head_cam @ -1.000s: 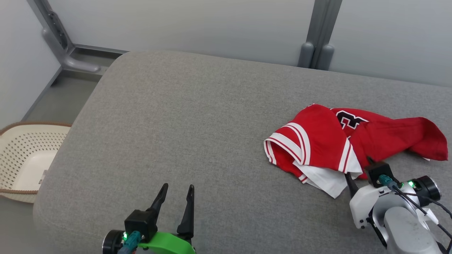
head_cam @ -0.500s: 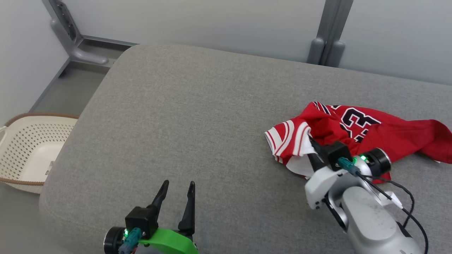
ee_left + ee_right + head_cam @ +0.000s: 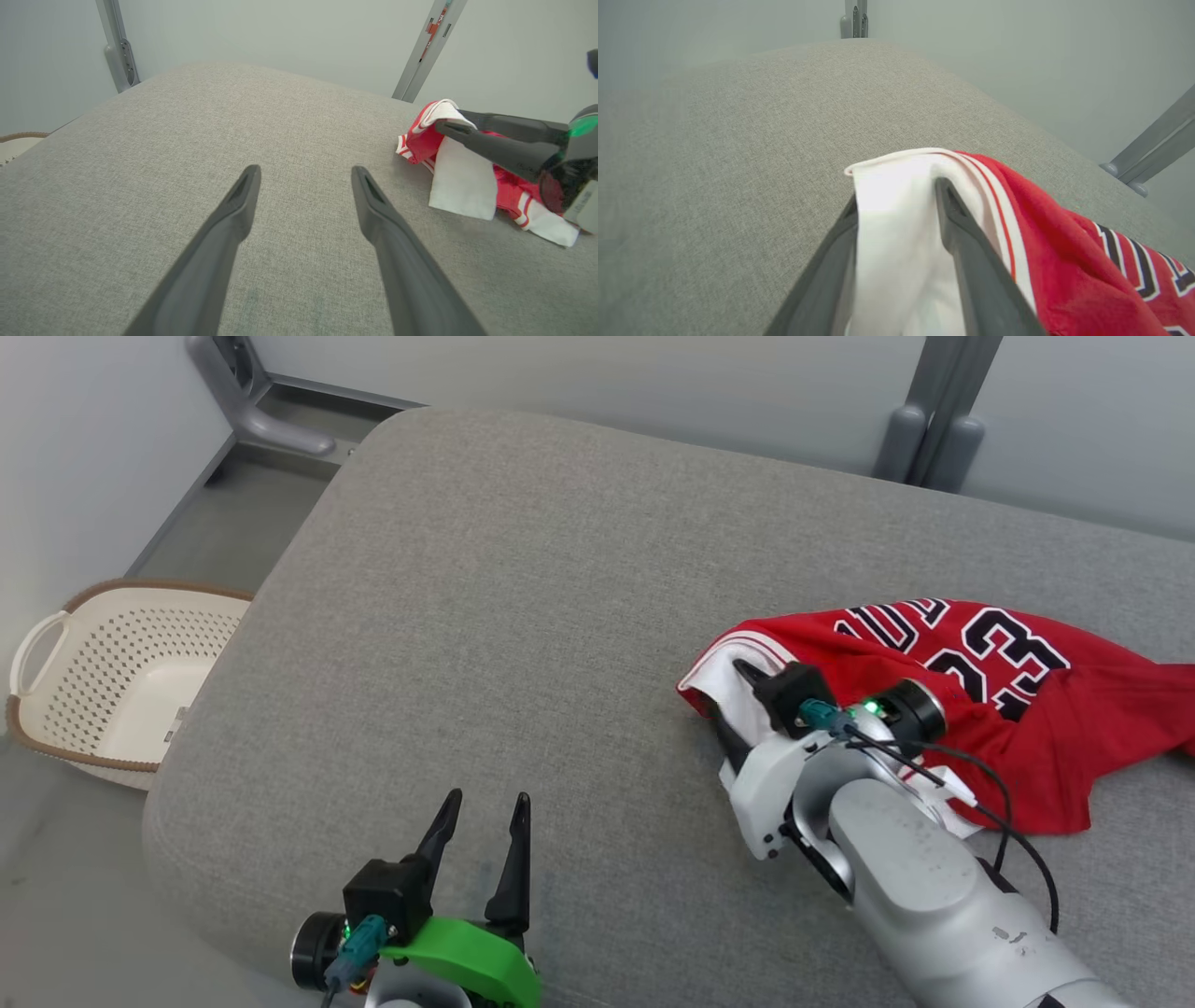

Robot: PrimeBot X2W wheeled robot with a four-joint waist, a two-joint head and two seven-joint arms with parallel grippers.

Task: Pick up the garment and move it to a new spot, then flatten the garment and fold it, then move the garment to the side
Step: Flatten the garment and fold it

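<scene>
Right gripper [image 3: 729, 696] fingers are opening to let go of the white-lined edge of the red numbered basketball jersey [image 3: 1055, 714], raised off the grey fabric mattress [image 3: 523, 616], while left gripper [image 3: 488, 799] fingers hang spread, empty.
</scene>
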